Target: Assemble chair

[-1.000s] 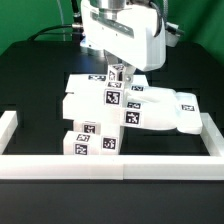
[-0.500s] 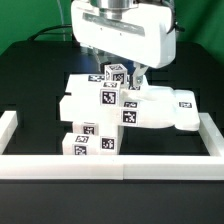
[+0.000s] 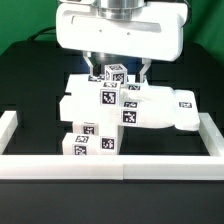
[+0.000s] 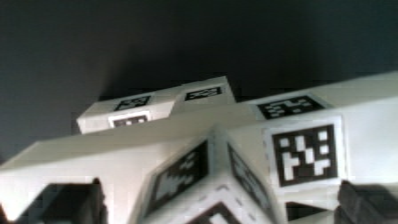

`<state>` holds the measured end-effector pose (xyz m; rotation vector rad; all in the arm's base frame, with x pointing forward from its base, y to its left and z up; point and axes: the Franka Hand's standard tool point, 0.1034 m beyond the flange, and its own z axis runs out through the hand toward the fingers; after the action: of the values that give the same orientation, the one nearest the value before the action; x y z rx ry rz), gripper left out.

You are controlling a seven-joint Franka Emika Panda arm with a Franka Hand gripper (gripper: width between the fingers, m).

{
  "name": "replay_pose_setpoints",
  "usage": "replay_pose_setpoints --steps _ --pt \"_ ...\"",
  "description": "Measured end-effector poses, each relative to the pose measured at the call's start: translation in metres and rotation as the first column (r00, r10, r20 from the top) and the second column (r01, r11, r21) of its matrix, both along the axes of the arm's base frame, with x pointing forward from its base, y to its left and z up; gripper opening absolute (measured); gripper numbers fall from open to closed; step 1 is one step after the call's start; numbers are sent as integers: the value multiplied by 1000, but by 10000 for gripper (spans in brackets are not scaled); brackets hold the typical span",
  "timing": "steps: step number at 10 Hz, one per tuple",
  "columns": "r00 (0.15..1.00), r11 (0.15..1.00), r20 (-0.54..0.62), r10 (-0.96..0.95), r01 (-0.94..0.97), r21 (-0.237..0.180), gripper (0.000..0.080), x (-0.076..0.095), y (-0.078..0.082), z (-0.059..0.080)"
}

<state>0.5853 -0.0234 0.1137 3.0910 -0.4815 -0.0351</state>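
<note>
The gripper (image 3: pixel 118 68) hangs with fingers spread wide, holding nothing, just above the chair (image 3: pixel 125 108). Its matte white, blocky slabs with black-and-white square tags lie clustered mid-table on black cloth (image 3: pixel 30 80), a low white wall (image 3: pixel 110 166) at six o'clock.

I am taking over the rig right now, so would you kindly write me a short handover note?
Hand: open, holding nothing, above the top block.
Parts: the chair pieces sit clustered mid-table; a tagged block lies in front, near the border wall.
Done: the top block rests on the stack, hand off it.
Left: the chair is unfinished. How firmly the top block is seated cannot be told.
</note>
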Motion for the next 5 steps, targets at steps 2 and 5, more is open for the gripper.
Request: replay_pose_setpoints --steps 2,5 --pt "981 981 1 195 -195 -12 649 1 -2 0" --pt "921 921 1 389 -389 -20 649 3 -4 0"
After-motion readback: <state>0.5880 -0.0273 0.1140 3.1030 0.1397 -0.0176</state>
